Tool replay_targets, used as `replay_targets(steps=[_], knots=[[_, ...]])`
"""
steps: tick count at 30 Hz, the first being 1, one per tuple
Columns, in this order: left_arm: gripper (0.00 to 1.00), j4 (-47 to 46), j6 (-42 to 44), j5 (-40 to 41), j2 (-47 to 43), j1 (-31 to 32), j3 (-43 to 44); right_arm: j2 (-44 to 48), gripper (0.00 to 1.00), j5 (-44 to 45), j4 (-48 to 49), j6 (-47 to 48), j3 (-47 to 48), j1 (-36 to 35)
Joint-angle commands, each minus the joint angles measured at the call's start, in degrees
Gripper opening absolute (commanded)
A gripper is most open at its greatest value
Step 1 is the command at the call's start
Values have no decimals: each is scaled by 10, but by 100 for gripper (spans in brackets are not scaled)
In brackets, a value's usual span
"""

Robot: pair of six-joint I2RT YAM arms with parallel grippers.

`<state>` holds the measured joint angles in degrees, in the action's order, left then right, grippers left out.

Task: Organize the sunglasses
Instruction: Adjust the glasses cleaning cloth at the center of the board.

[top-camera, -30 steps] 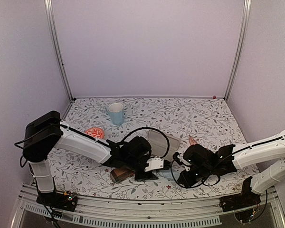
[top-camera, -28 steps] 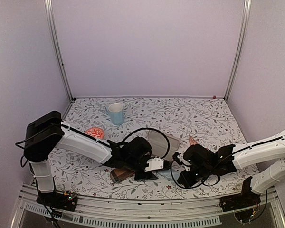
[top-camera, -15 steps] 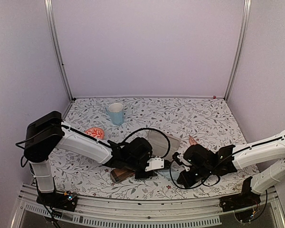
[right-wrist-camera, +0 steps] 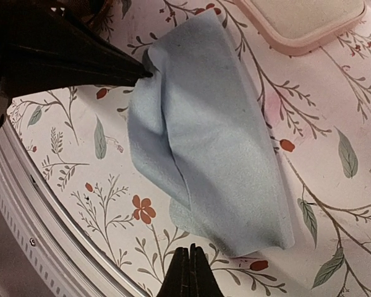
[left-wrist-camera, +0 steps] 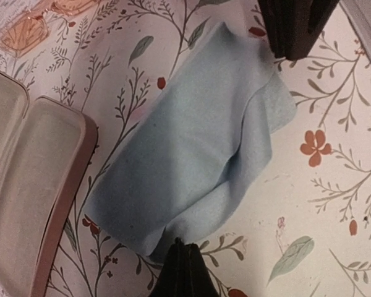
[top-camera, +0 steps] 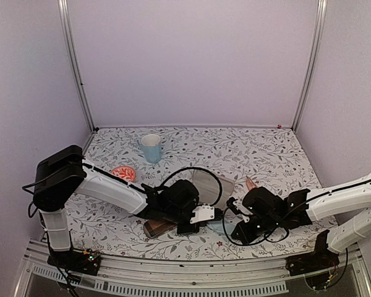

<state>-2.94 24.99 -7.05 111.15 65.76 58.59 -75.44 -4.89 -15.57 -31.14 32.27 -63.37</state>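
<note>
Soft, even light with a lilac cast. Overhead view is sharp, faint shadows on the table (top-camera: 266,154). Wrist views: cloth (left-wrist-camera: 191,148) in focus, close-up black fingers (left-wrist-camera: 182,275) blurred and underexposed.

No legible text, label, brand, number or sign on anything here.

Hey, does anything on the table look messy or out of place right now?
The blue cloth lies rumpled and folded over itself beside the open pink case, not flat. Nothing looks spilled or broken.
</note>
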Motion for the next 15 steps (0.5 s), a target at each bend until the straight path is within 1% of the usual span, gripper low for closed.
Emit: replay_targets(steps=[1,5,15], knots=[[0,-13,-13,-17,0,8,3,15,0,-6,10,-5,-9,7],[0,-3,-38,-37,-20,8,-1,19,1,-9,11,-6,-11,8],[0,108,-133,-98,-63,8,38,51,6,-22,16,0,-13,12]])
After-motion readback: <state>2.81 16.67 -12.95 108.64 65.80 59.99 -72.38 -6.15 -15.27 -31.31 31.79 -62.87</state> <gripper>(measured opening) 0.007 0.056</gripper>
